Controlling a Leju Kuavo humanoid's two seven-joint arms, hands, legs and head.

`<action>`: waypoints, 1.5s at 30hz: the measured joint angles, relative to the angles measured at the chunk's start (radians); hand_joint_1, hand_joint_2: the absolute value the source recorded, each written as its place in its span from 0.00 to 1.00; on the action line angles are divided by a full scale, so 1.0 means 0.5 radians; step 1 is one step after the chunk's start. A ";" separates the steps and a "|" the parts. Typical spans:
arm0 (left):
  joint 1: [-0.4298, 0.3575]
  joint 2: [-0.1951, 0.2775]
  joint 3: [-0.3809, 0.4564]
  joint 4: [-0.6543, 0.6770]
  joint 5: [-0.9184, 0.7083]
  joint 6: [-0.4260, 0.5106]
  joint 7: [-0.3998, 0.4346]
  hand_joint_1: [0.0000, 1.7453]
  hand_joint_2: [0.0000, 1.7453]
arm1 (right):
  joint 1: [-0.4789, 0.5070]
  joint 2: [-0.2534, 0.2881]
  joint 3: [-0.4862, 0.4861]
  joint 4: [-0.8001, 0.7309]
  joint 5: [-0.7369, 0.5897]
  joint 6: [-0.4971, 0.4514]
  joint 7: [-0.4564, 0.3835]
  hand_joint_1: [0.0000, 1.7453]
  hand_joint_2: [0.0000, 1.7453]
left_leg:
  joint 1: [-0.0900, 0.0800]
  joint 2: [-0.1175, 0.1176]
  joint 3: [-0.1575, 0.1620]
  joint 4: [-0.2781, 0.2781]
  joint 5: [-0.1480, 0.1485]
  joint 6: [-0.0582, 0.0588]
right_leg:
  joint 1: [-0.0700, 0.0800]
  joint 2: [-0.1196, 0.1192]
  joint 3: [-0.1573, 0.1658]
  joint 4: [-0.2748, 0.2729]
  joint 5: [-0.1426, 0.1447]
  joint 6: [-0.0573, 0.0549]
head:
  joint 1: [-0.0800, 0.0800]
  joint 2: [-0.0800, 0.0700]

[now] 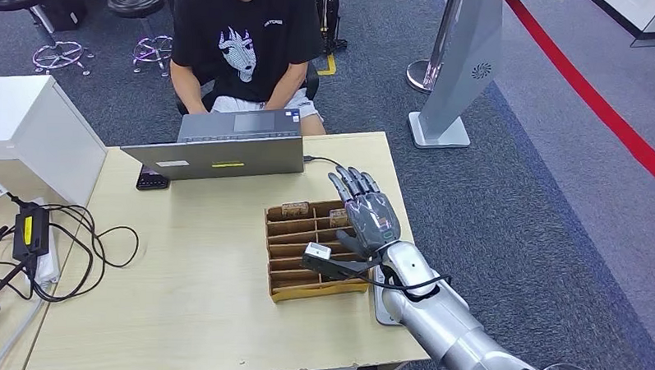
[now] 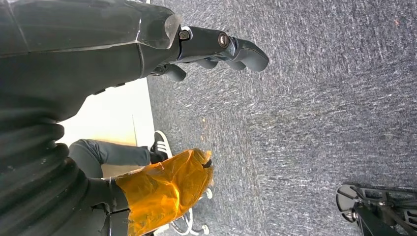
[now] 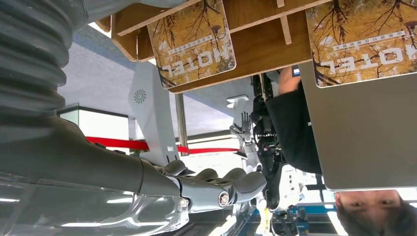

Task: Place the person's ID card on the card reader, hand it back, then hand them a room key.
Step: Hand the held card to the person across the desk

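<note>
Premises: grey carpeted floor (image 1: 513,200) with a red stripe (image 1: 590,95) at far right; a light wooden table (image 1: 197,287) occupies the near centre. At its far edge a person (image 1: 247,50) in a black printed shirt sits behind a grey laptop (image 1: 218,148), with a black phone (image 1: 152,180) just left of it. Black cables (image 1: 75,242) lie on the table's left side beside a white cabinet (image 1: 30,133).

A brown slotted card tray (image 1: 293,254) stands on the right half of the table. Two room key cards (image 3: 192,42) marked HOTEL stand upright in its far slots, one further right (image 3: 361,37).

Right hand (image 1: 366,209): positioned over the tray's far right corner, fingers extended and spread, holding nothing, clear of the cards. A flat grey device (image 1: 382,306) lies under the forearm at the table's right edge; its nature cannot be confirmed.

Left hand (image 2: 216,49): hangs over the carpet, fingers loosely bent, nothing held.
</note>
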 joint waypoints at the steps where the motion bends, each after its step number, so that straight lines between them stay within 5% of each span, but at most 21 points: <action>1: 0.000 0.000 0.000 0.000 0.000 0.000 0.000 0.00 1.00 | -0.003 0.001 0.001 0.005 0.000 0.000 0.000 0.00 1.00 | 0.000 0.000 0.000 0.000 0.000 0.000 | 0.000 0.000 0.000 0.000 0.000 0.000 | 0.000 0.000; 9: 0.000 0.000 0.000 0.000 -0.002 0.000 0.000 0.00 1.00 | -0.015 0.005 0.005 0.029 -0.009 -0.012 -0.001 0.04 1.00 | 0.000 0.000 0.003 0.000 0.000 0.000 | 0.000 0.000 0.003 0.000 0.000 0.000 | 0.000 0.000; 12: 0.000 0.000 0.001 0.000 -0.003 -0.001 0.000 0.00 1.00 | -0.014 0.006 0.005 0.038 -0.014 -0.022 -0.009 0.22 1.00 | 0.000 0.000 0.003 0.000 0.000 0.000 | 0.000 0.000 0.003 0.000 0.000 0.000 | 0.000 0.000; 16: 0.000 0.000 0.001 0.000 -0.010 -0.001 0.000 0.00 1.00 | -0.014 0.006 0.005 0.056 -0.028 -0.025 -0.022 0.60 1.00 | 0.000 0.000 0.003 0.000 0.000 0.000 | 0.000 0.000 0.003 0.000 0.000 0.000 | 0.000 0.000; 27: 0.000 0.000 0.001 0.000 -0.011 -0.001 0.000 0.00 1.00 | -0.014 0.006 0.005 0.079 -0.033 -0.035 -0.037 0.59 1.00 | 0.000 0.000 0.002 0.000 0.000 0.000 | 0.000 0.000 0.002 0.000 0.000 0.000 | 0.000 0.000; 35: 0.001 0.001 0.001 0.000 -0.011 -0.001 0.000 0.00 1.00 | -0.017 0.006 0.005 0.079 -0.033 -0.053 -0.038 0.83 1.00 | 0.000 0.000 0.002 0.000 0.000 0.000 | 0.000 0.000 0.003 0.000 0.000 0.000 | 0.000 0.000; 45: 0.001 0.001 0.001 0.000 -0.011 -0.001 0.000 0.00 1.00 | -0.017 0.006 0.005 0.079 -0.036 -0.055 -0.043 0.88 1.00 | 0.000 0.000 0.002 0.000 0.000 0.000 | 0.000 0.000 0.003 0.000 0.000 0.000 | 0.000 0.000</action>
